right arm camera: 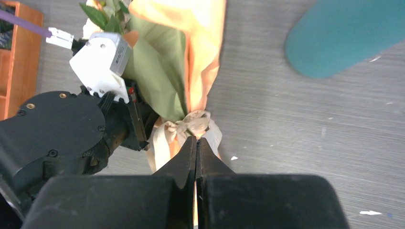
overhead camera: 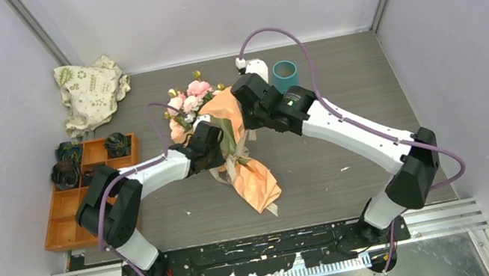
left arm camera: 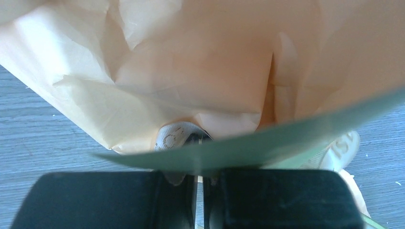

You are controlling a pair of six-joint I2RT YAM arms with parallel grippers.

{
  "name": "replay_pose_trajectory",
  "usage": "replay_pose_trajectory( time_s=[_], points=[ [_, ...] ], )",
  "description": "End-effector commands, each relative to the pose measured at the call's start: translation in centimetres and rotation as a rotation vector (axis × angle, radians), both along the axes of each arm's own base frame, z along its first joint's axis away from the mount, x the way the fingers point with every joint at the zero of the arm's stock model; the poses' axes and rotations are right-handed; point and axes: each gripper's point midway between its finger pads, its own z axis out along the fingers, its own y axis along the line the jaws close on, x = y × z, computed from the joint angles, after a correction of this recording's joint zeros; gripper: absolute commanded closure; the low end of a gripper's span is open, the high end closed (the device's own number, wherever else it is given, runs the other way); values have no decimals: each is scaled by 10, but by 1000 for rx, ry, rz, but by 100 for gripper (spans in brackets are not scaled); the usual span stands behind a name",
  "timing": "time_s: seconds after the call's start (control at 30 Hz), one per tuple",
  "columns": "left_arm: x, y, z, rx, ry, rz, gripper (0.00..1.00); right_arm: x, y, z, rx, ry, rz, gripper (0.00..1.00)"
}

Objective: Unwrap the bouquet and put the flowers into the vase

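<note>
The bouquet (overhead camera: 253,182) lies on the table, its orange paper cone pointing toward me. The flowers (overhead camera: 191,100), pink and peach, stick out at its far end. My left gripper (overhead camera: 220,146) is shut at the bouquet's neck. In the left wrist view its tips (left arm camera: 199,166) are covered by the olive-green sheet (left arm camera: 248,150). My right gripper (right arm camera: 196,139) is shut, its tips empty, high above the table and the beige ribbon bow (right arm camera: 193,123). The teal vase (overhead camera: 285,75) stands upright behind the right gripper (overhead camera: 248,111) and shows in the right wrist view (right arm camera: 344,38).
An orange compartmented tray (overhead camera: 64,230) with dark green rosettes sits at the left. A white leaf-printed cloth bag (overhead camera: 91,93) lies in the back left corner. Grey walls enclose the table on three sides.
</note>
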Motion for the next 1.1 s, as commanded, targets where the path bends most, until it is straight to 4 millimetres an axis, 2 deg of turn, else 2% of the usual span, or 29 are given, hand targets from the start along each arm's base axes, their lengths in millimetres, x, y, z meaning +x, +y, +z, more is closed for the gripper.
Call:
replay_pose_trajectory(
  time_s=[0.0,0.13,0.33,0.43,0.57,0.63,0.67,0.77,0.8,0.93,1.07],
  points=[
    [-5,8,-22,43,44,5,94,8,-42,70,-58,-179,-84,99],
    [-6,7,-27,42,56,4,95,7,-73,110,-83,-278,-157,99],
    [-6,7,-26,47,54,1,95,3,-124,143,-114,-362,-302,99],
    [-5,8,-25,52,49,1,95,-1,-145,155,-134,-397,-362,99],
    [-7,10,-23,57,51,1,95,-4,-165,160,-152,-410,-428,99],
    [-7,11,-19,54,44,2,95,-5,-173,158,-163,-409,-456,93],
    [-8,12,-16,53,40,3,95,-5,-175,157,-162,-407,-463,85],
    [-8,13,3,47,17,-2,95,-2,-169,143,-167,-370,-434,55],
    [-8,14,11,44,4,0,95,0,-165,136,-171,-347,-416,48],
    [-9,28,51,59,-55,31,94,2,-131,103,-126,-244,-293,44],
    [-13,51,105,56,-164,103,91,-10,-67,55,30,-90,-53,46]
  ],
)
